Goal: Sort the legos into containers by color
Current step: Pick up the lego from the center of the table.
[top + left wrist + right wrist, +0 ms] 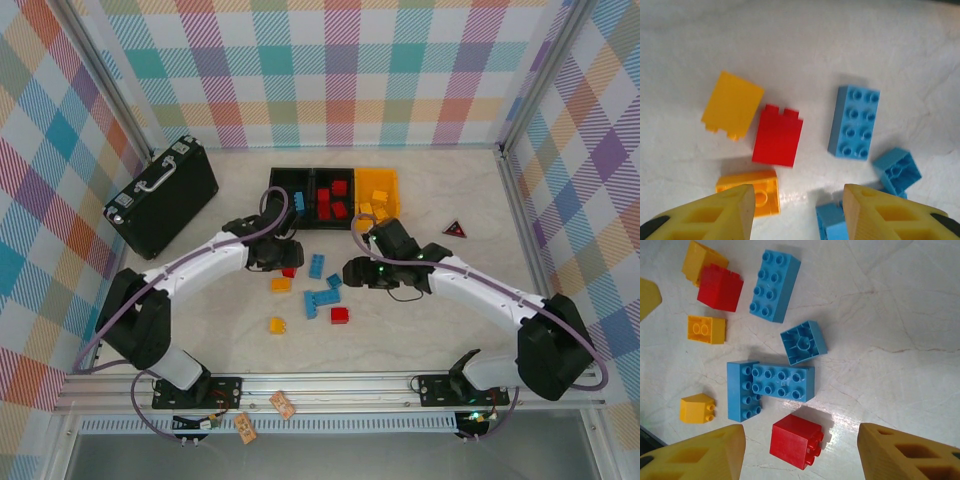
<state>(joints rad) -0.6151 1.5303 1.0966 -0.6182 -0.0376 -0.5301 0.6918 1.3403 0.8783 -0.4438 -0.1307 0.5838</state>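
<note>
Left bin [282, 180] holds one blue brick [298, 201], middle bin [320, 178] red bricks [331, 205], yellow bin [386, 178] yellow bricks [375, 209]. A cable [268, 210] crosses the left bin. Left hand [797, 200] and right hand [801, 432] gape empty.

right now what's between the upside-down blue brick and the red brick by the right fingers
In the right wrist view, a long blue brick, studs up, lies between the upside-down blue brick and the red brick.

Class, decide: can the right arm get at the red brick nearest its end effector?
Probably yes: the red brick lies uncovered between the fingers of the open right end effector; blue bricks sit just beyond.
</note>
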